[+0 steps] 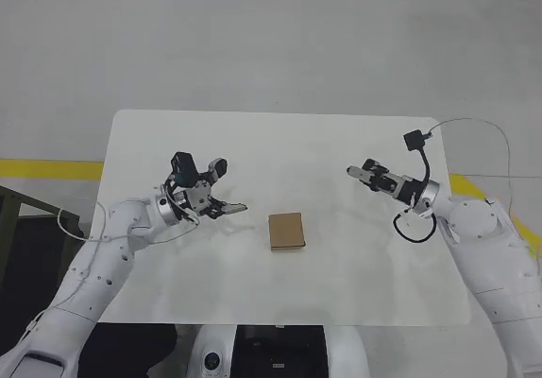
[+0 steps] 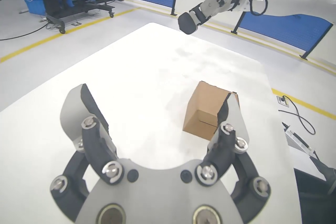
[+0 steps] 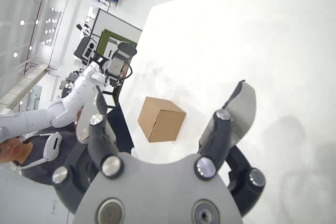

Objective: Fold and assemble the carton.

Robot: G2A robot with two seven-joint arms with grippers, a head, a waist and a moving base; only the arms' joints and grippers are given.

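A small brown carton (image 1: 286,231) stands folded into a cube near the middle of the white table (image 1: 347,274). In the left wrist view the carton (image 2: 207,109) shows an open side with its inside visible. In the right wrist view the carton (image 3: 161,123) shows closed faces. My left gripper (image 1: 226,187) hovers left of the carton, open and holding nothing, well apart from it. Its fingers (image 2: 86,104) frame bare table. My right gripper (image 1: 358,170) hangs to the carton's far right, open with nothing in it, one finger (image 3: 241,101) spread wide.
A thin cable (image 1: 469,123) loops past the table's far right corner. A dark green frame (image 1: 7,203) stands off the table's left side. Bare table surrounds the carton on all sides.
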